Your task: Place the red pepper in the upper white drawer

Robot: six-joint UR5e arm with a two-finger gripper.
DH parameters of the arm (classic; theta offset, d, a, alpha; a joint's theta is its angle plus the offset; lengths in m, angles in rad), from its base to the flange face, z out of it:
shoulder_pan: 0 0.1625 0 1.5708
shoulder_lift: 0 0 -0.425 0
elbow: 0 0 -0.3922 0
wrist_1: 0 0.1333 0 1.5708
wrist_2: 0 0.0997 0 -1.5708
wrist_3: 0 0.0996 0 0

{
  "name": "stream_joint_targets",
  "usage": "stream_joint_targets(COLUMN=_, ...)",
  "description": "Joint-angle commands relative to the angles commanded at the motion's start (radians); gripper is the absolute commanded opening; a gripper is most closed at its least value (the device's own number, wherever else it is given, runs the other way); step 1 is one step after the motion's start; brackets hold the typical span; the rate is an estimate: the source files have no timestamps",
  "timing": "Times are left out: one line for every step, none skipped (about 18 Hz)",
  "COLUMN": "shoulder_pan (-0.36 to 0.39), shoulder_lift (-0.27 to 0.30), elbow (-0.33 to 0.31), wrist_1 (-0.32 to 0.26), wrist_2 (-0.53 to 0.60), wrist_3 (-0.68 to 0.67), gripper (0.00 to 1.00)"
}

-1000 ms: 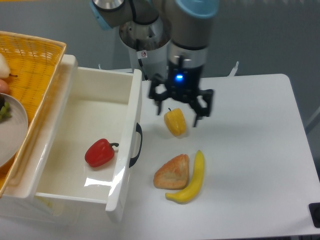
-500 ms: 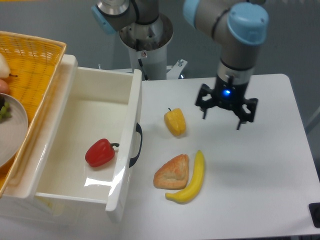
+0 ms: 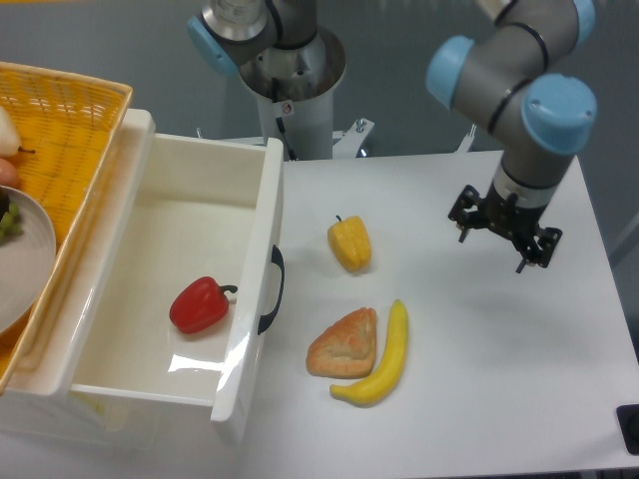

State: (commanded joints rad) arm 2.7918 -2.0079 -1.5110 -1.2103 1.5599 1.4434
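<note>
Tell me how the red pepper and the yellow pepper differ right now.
The red pepper lies inside the upper white drawer; the yellow pepper sits out on the white table. The red pepper's stem points right toward the drawer front, the yellow pepper's points up-left. Both are small, glossy and untouched by the gripper.

Black two-finger gripper [image 3: 491,253]: now hangs over the right part of the white table [image 3: 469,359], having travelled rightward from above the small yellow pepper [image 3: 349,243]; it is now well apart from that pepper.
Gripper attitude: still pointing nearly straight down, but turned a little about its own axis; fingers spread with nothing between them, as before.
Blue indicator light on the wrist: visible earlier, no longer seen.
Grey robot arm with light-blue joint caps [image 3: 519,90]: has swung to the right, now reaching over the table's far right side.
</note>
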Motion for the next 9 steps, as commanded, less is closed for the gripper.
stream_joint_targets(shoulder_pan=0.002, shoulder_lift=-0.009, elbow=-0.002, wrist_1=0.0, wrist_2=0.008, wrist_3=0.003, gripper=1.0)
stream_joint_targets(shoulder_pan=0.002, shoulder_lift=-0.012, elbow=-0.002, wrist_1=0.0, wrist_2=0.014, wrist_3=0.006, gripper=1.0)
stream_joint_targets(shoulder_pan=0.002, shoulder_lift=-0.02, elbow=-0.002, wrist_1=0.0, wrist_2=0.029, wrist_3=0.017, gripper=1.0)
stream_joint_targets(shoulder_pan=0.002, shoulder_lift=-0.022, elbow=-0.002, wrist_1=0.002, wrist_2=0.046, wrist_3=0.028, gripper=1.0)
stream_joint_targets(shoulder_pan=0.002, shoulder_lift=-0.022, elbow=-0.002, wrist_1=0.002, wrist_2=0.055, wrist_3=0.032, gripper=1.0)
stream_joint_targets(shoulder_pan=0.005, shoulder_lift=-0.022, elbow=-0.002, wrist_1=0.002, wrist_2=0.057, wrist_3=0.035, gripper=1.0)
stream_joint_targets(shoulder_pan=0.006, shoulder_lift=-0.022, elbow=-0.002, wrist_1=0.002, wrist_2=0.055, wrist_3=0.04, gripper=1.0)
stream_joint_targets(shoulder_pan=0.005, shoulder_lift=-0.023, elbow=-0.002, wrist_1=0.002, wrist_2=0.055, wrist_3=0.043, gripper=1.0)
stream_joint_targets(shoulder_pan=0.005, shoulder_lift=-0.025, elbow=-0.002, wrist_1=0.002, wrist_2=0.055, wrist_3=0.045, gripper=1.0)
